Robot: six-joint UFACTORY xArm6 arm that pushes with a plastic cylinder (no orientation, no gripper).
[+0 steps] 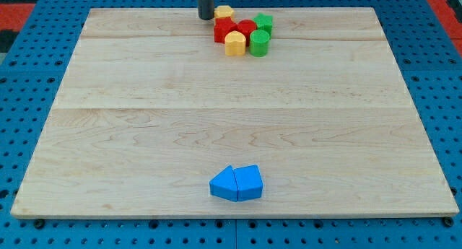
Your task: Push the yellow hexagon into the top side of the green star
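Pale wooden board (231, 133) on a blue pegboard bench, so a pretty plain setup; all the action is crammed at the view's top edge. What I take to be the yellow hexagon (224, 12) sits right at the top of the cluster, touching the red block (224, 29) below it, though at this size the shape is honestly hard to call; the green star (264, 22), as best I can tell, is the upper green piece to the view's right, with another red block (246, 29) between them. A second yellow block (234, 43) and a green cylinder-ish block (259, 43) sit just below; two blue blocks (237, 183) touch each other way down at the view's bottom, well apart from everything.

My tip (206, 17) is just a bare rod, nothing to open or close and nothing held; it stands just to the view's left of the hexagon.

Risks: pushing rightward from here could drag the reds along and shove the star away; the hexagon may also slide off the board's top edge, since it's so near; mixing up the two yellows is easy too.

No brands, labels or writing readable anywhere.
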